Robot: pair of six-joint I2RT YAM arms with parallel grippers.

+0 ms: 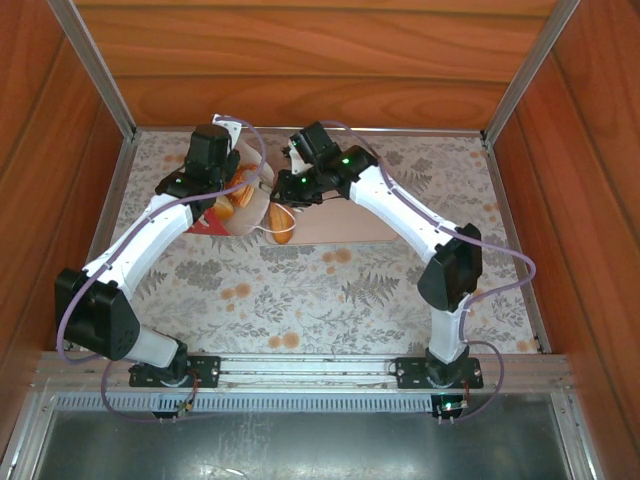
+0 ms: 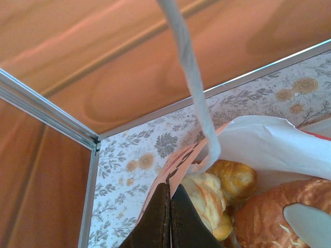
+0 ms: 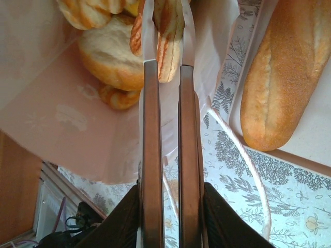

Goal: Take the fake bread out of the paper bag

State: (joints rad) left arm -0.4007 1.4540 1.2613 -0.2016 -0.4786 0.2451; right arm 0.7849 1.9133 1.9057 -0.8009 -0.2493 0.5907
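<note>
Most of the fake bread [image 2: 235, 178] sits inside the paper bag [image 2: 258, 142], which looks tipped rightward at the table's far left. One long loaf [image 3: 282, 77] lies on the pink tray [image 3: 320, 137] beside it. My left gripper [image 2: 169, 194] pinches the bag's rim, I judge to steady its mouth. My right gripper [image 3: 165, 18] is clamped on tongs that hold a striped pastry [image 3: 166, 57] inside. A floral cloth [image 1: 300, 290] covers the table, with wooden walls [image 1: 300, 60] around it.

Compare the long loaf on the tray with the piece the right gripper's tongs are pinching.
The long loaf lies free on the pale tray, outside the paper bag; the striped piece is clamped by the right gripper's tongs inside it. The loaf is long and evenly tan; the piece is short and striped. Both are glossy fake bread.
</note>
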